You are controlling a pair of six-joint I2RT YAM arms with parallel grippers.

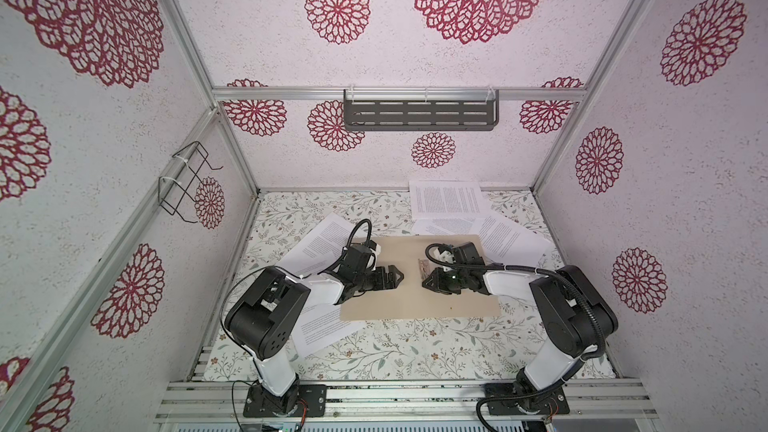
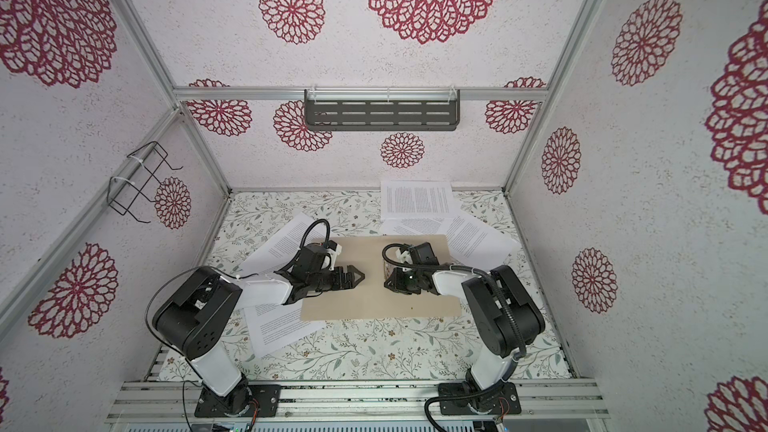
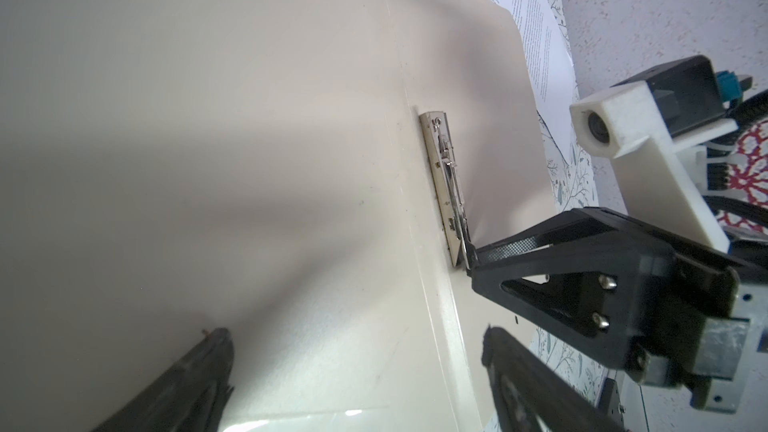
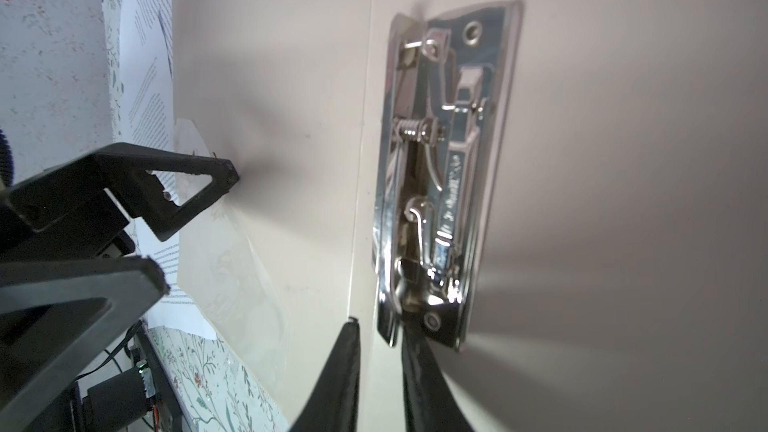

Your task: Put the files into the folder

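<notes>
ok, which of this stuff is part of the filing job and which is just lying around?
Job: open folder, its metal clip, scattered paper sheets, right claw at the clip, open left claw.
Just there: slotted shelf, wire rack.

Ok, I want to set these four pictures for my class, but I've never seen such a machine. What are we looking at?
It is a robot with two arms bolted at the table's near edge, each ending in a two-fingered gripper. Two pictures come from two cameras looking down from above and are nearly alike; the other two come from small cameras on the wrists, close up. On the flowered table lies an open tan folder with a metal clip beside its fold. Printed sheets lie loose around it. The left gripper is open over the folder, holding nothing. The right gripper has its fingers close together either side of the clip's end; whether they pinch it I cannot tell.
</notes>
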